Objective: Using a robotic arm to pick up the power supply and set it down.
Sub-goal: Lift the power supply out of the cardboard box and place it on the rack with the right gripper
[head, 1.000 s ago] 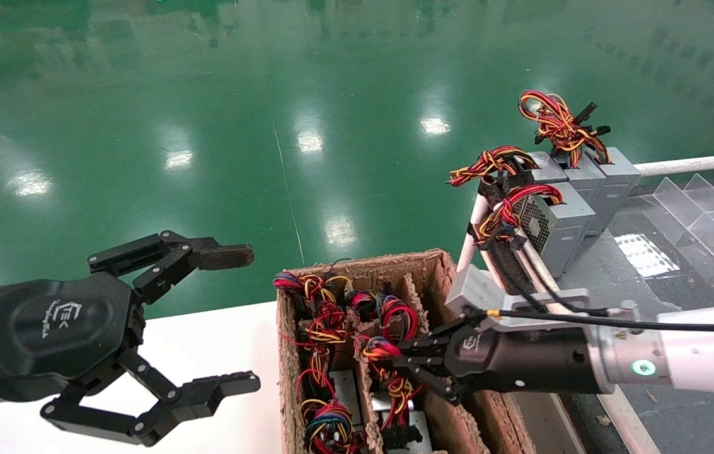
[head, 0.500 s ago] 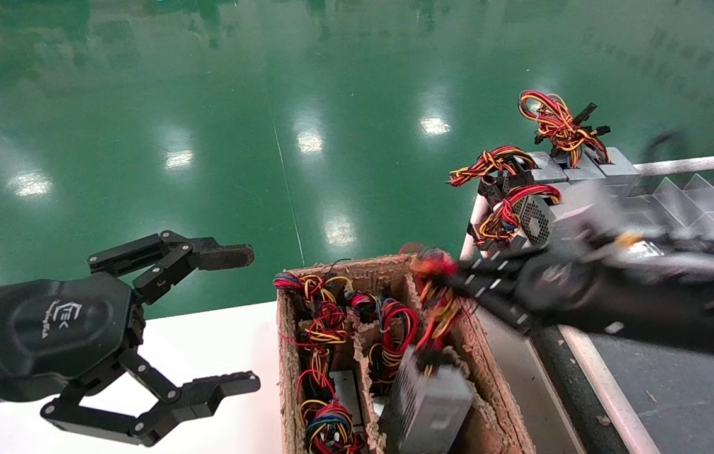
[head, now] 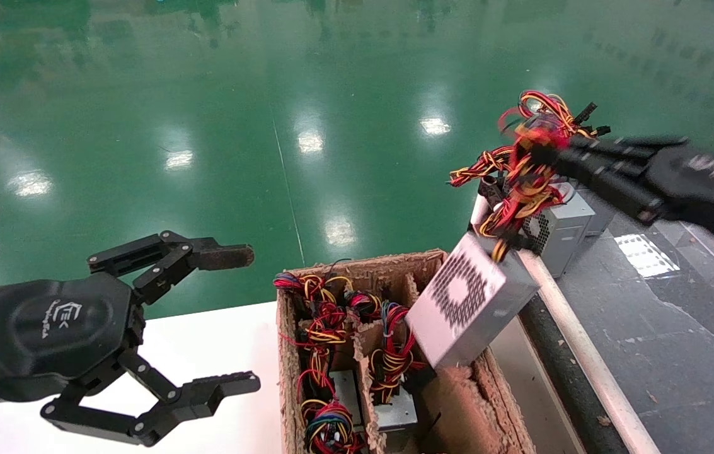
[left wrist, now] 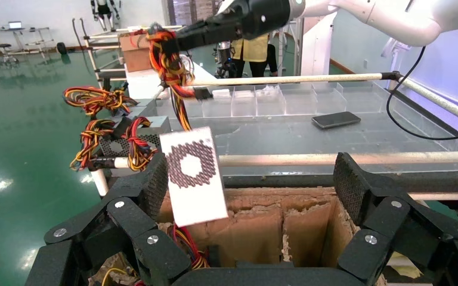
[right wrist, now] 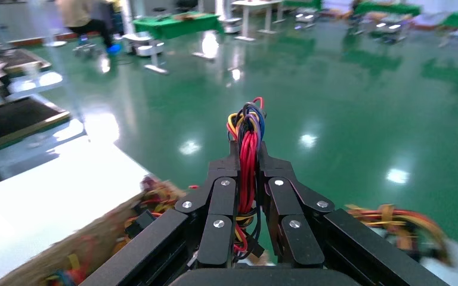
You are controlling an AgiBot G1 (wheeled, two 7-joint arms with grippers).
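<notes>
The power supply (head: 467, 302), a grey box with a round perforated vent, hangs tilted in the air above the cardboard box's right compartment. It dangles from its red-yellow-black wire bundle (head: 523, 180). My right gripper (head: 542, 154) is shut on that bundle, high at the right, in front of the row of supplies on the bench. In the right wrist view the wires (right wrist: 247, 128) run up between the closed fingers (right wrist: 223, 196). The left wrist view shows the hanging supply (left wrist: 194, 176) beneath the right gripper (left wrist: 185, 37). My left gripper (head: 249, 318) stays open over the white table, holding nothing.
The cardboard box (head: 363, 268) has dividers and holds several more supplies with wire bundles. Other grey supplies (head: 574, 214) stand in a row on the dark bench at right, behind a white rail (head: 583, 353). A phone (left wrist: 336, 120) lies on the bench. The white table (head: 218, 340) is at left.
My right gripper closed on the wires inside the box, then rose up and to the right, pulling the power supply out of its compartment. The left arm has not moved.
</notes>
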